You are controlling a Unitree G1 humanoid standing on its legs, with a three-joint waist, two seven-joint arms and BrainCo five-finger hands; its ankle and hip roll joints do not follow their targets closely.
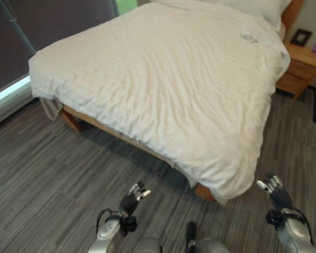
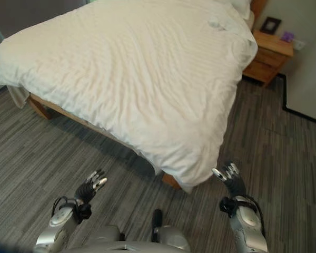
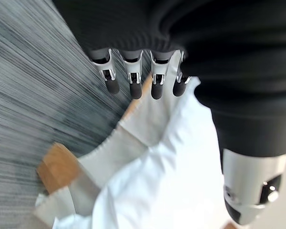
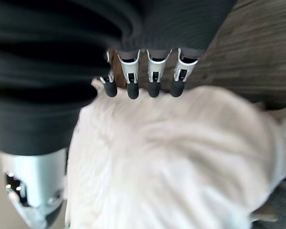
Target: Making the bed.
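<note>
A white duvet (image 1: 168,89) covers the bed (image 1: 73,118), its near corner hanging just ahead of and between the right hand (image 1: 274,191) and the farther left hand (image 1: 132,198), both open and empty.

A bedroom: a wooden-framed bed (image 1: 73,120) under a white duvet (image 1: 168,79), a wooden nightstand (image 1: 301,67) beside its head, grey striped carpet (image 1: 47,174).
</note>
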